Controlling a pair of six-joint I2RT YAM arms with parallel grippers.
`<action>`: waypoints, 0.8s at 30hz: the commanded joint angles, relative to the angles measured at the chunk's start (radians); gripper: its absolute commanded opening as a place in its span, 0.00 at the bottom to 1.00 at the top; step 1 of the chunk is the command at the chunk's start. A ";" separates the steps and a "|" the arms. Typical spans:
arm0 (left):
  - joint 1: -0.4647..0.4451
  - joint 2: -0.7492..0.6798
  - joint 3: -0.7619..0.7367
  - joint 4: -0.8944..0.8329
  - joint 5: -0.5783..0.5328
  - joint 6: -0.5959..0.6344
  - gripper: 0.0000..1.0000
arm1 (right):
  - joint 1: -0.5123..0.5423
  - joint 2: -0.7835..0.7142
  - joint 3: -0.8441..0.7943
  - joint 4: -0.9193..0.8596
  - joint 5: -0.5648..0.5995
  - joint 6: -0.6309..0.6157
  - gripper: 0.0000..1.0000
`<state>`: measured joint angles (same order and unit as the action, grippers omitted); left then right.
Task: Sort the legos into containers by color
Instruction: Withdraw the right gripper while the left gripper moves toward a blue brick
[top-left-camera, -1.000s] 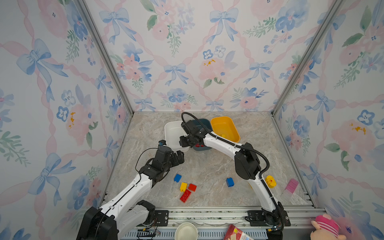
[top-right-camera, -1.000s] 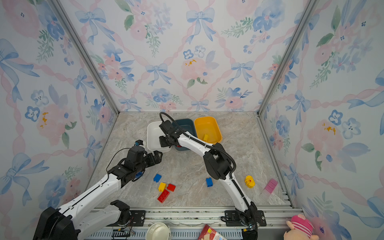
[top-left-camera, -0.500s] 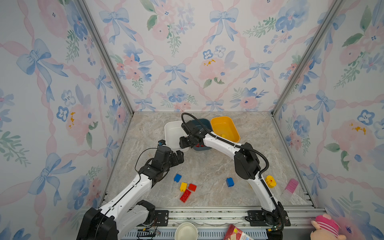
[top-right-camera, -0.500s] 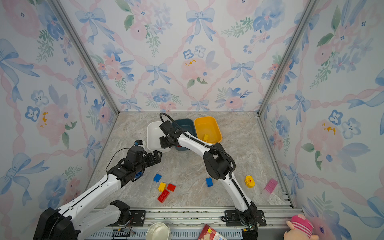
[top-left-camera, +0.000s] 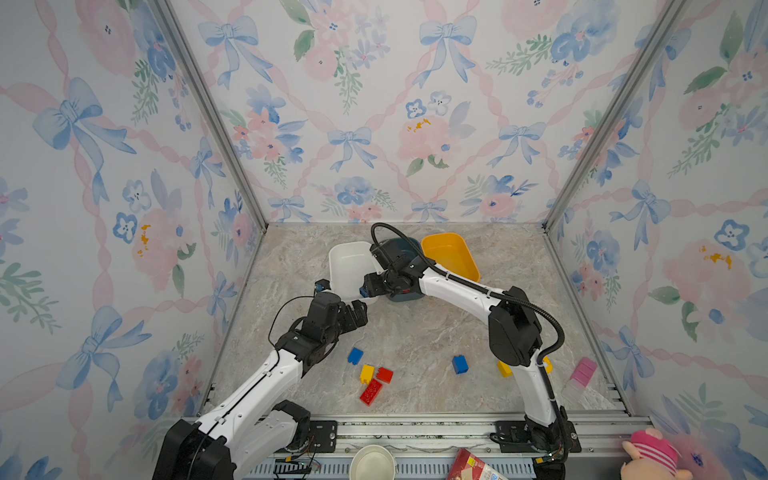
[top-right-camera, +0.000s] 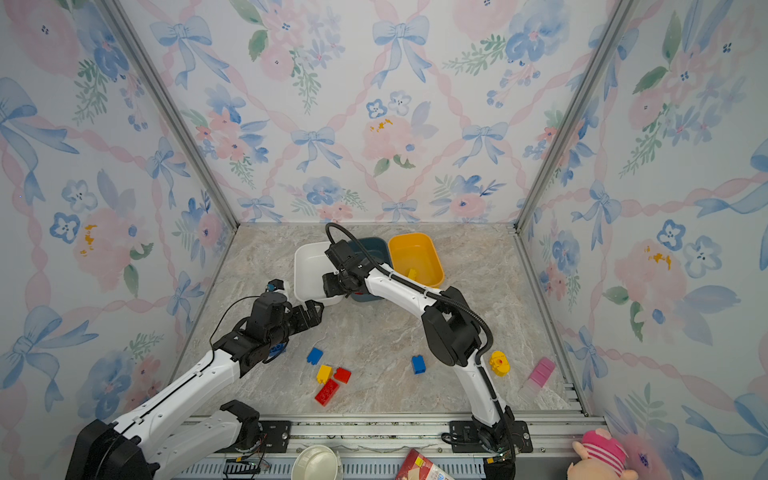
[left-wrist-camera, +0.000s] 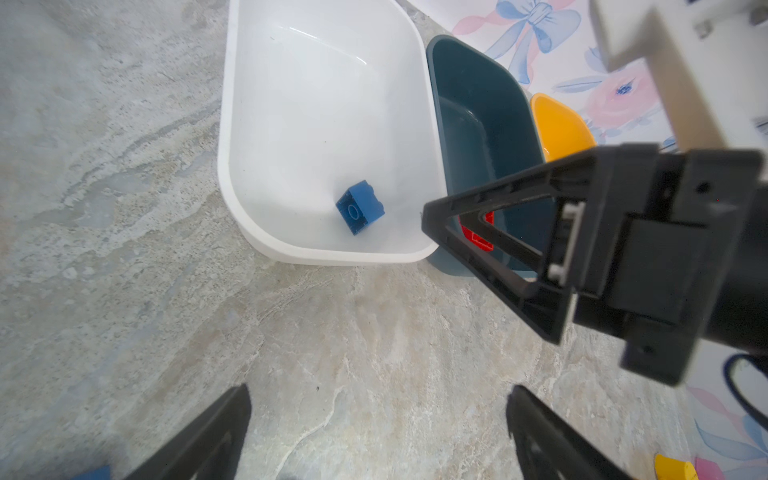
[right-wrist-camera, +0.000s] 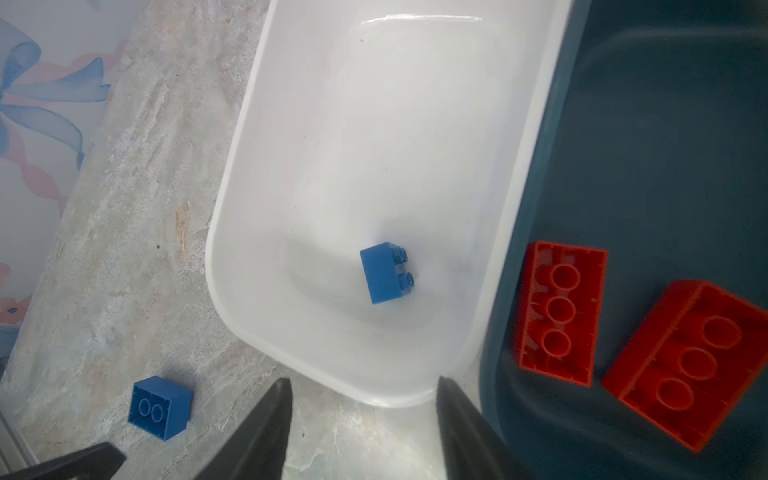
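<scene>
A blue brick (right-wrist-camera: 386, 272) lies in the white tub (right-wrist-camera: 332, 124) beneath the right hand (right-wrist-camera: 363, 380), whose jaws stand parted and empty, so blues seemingly belong there; red bricks (right-wrist-camera: 559, 311) sit in the teal tub (right-wrist-camera: 665, 124) alongside. The left hand (left-wrist-camera: 378, 390) hangs spread wide, empty, over bare desk (left-wrist-camera: 124, 208) before the rim, with clear room toward the loose legos (top-right-camera: 328, 374).

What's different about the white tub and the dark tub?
Colour: the white tub is bright white, and the dark tub is deep teal.
Contents: the white tub holds one blue brick, and the dark tub holds two red bricks.
Bricks: the white tub's brick is short and lies on its side, while the dark tub's bricks are long and lie hollow side up.
Both tubs have the same rounded shape and sit side by side.
</scene>
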<state>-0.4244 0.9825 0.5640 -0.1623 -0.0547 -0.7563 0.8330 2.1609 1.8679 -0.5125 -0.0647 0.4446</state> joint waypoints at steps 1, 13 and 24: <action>0.008 -0.012 -0.009 -0.009 -0.008 -0.006 0.98 | -0.002 -0.092 -0.087 0.035 0.021 0.016 0.61; 0.012 0.005 -0.007 -0.049 -0.040 -0.014 0.98 | -0.002 -0.321 -0.377 -0.009 0.056 -0.002 0.75; 0.017 -0.002 0.049 -0.193 -0.136 -0.046 0.98 | -0.002 -0.485 -0.556 -0.067 0.097 0.008 0.86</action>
<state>-0.4171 0.9829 0.5713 -0.2687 -0.1337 -0.7788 0.8330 1.7241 1.3453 -0.5407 0.0074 0.4446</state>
